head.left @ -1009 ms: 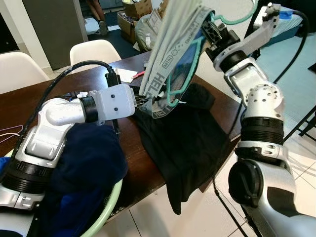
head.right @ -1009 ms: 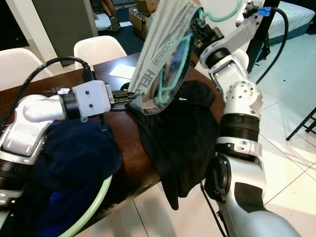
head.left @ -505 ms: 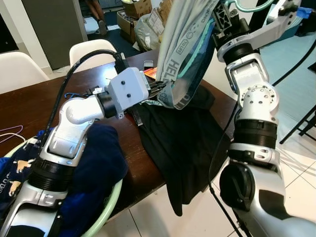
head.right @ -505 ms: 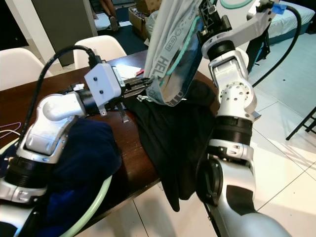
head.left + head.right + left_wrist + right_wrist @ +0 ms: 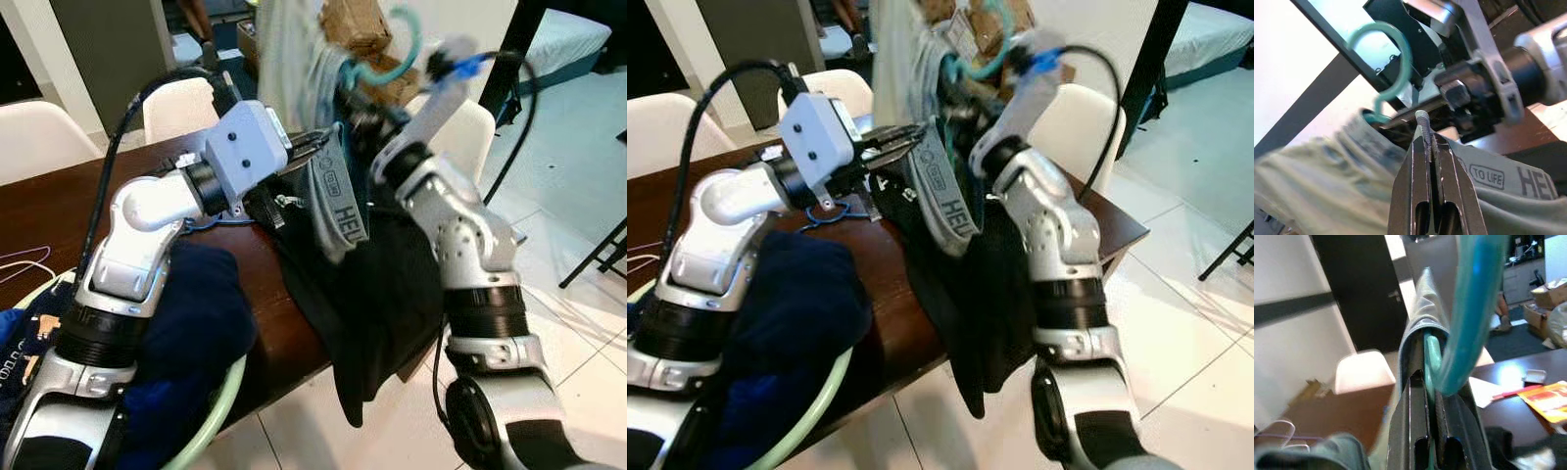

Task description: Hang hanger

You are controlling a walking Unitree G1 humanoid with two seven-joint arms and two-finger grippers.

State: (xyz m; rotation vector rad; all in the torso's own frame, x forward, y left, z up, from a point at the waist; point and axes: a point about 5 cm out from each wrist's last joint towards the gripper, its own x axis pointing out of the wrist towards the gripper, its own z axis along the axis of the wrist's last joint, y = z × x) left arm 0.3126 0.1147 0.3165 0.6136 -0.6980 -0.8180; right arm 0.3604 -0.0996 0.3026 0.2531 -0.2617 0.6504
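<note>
The right gripper (image 5: pixel 1432 396) is clenched on the teal hanger (image 5: pixel 387 69) and holds it high above the table (image 5: pixel 59 220). A pale garment (image 5: pixel 328 201) with a printed band hangs from the hanger and falls down over a black cloth (image 5: pixel 382 294) that lies over the table edge. The left gripper (image 5: pixel 1430 147) has its fingers pressed together beside the garment, near the hook; I cannot tell if it pinches any fabric. I judge the hanger to be light and stiff, probably plastic and a little slippery, while the garment is soft and may swing or slide off. The best place to hold is the neck under the hook, where the right gripper already holds it. The hook points up and its opening seems to face left. The hanger's long axis is hidden by the garment, so its direction is unclear. A basket (image 5: pixel 220 411) with dark clothes stands near left.
</note>
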